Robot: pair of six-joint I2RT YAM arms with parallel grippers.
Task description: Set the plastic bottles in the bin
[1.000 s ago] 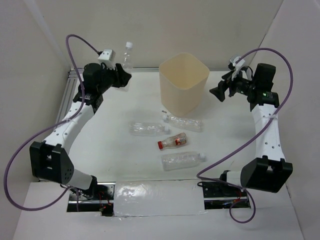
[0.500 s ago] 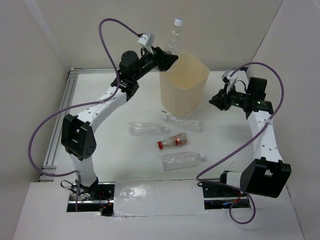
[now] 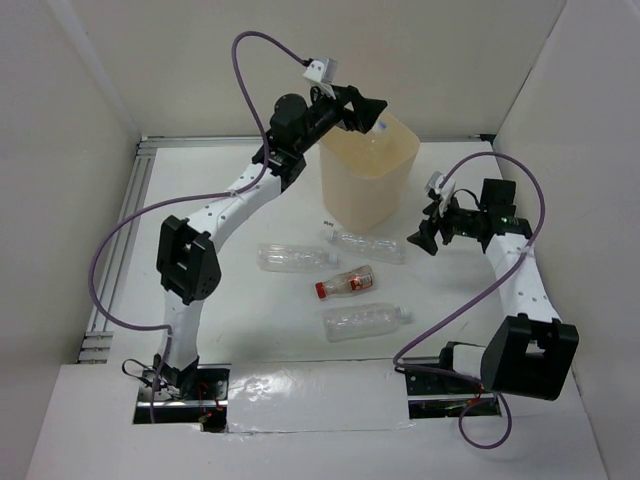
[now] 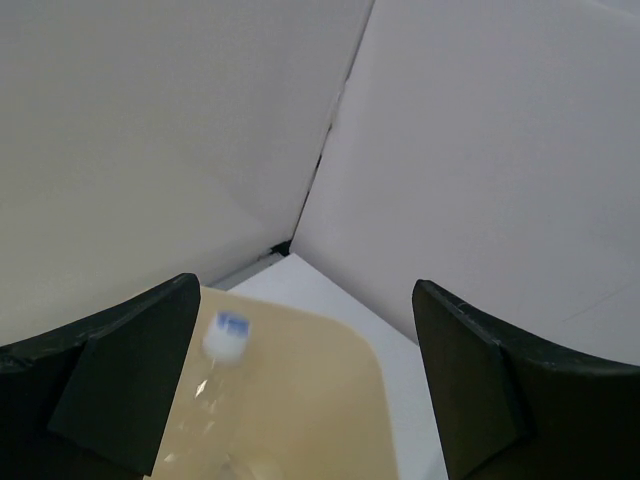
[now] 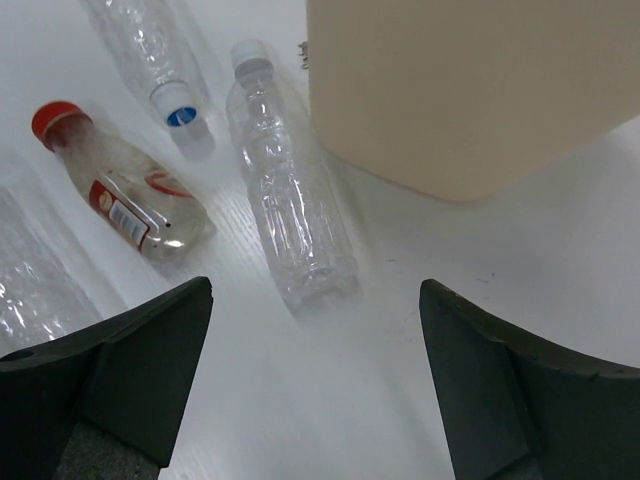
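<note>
Meanwhile, four bottles (image 3: 365, 321) lie near the bin (image 3: 365, 195).

Bin (image 3: 365, 192) — matt, translucent beige plastic; bottles (image 5: 290, 215) — clear, crinkled, glossy.

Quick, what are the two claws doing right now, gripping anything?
Left gripper: open, holding nothing; a bottle is below it, inside the bin.
Right gripper: open, holding nothing.

We log the white-and-black left arm (image 3: 222, 202) stretched up and forward, its black two-finger left gripper (image 3: 368, 110) spread wide. White-and-black right arm (image 3: 522, 285) bent, black right gripper (image 3: 424, 232) held low, likewise spread.
</note>
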